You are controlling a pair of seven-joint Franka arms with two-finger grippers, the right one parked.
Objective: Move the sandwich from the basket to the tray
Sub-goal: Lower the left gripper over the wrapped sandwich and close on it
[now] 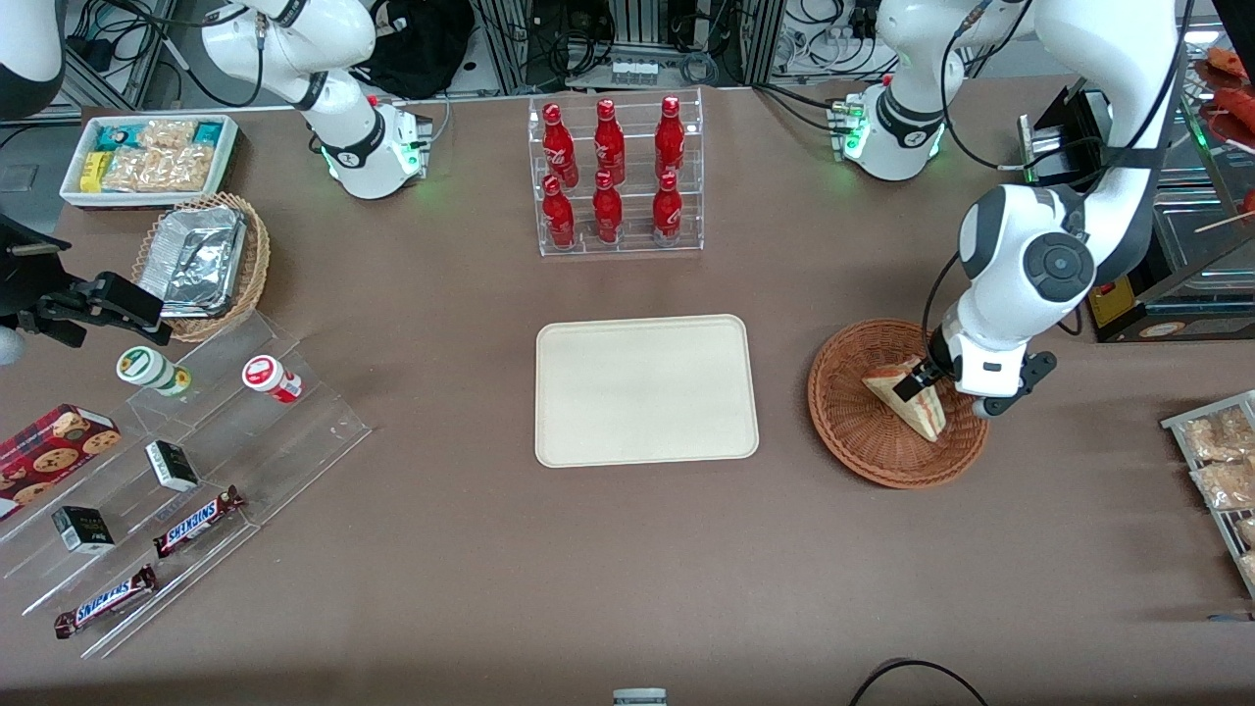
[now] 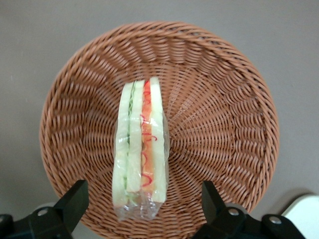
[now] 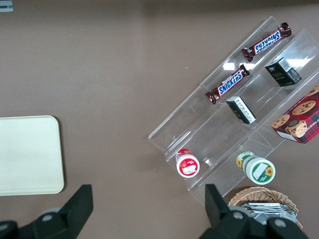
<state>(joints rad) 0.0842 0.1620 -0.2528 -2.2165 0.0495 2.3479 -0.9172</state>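
Brown table [image 1: 441,549] — the sandwich [image 1: 910,397] lies in the basket [image 1: 853,422], at three o'clock from the bare tray [image 1: 646,389]. The gripper [image 2: 141,209] is still well above it, spread wide — nothing lifted yet.

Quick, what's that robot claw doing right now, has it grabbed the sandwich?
Gripper: open, holding nothing; it hangs over the basket with its fingers still well above the sandwich, not yet closed on it.

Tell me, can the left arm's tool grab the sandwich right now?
Not yet. The tool hangs open over the basket, its fingers still well above the sandwich, nothing between them.
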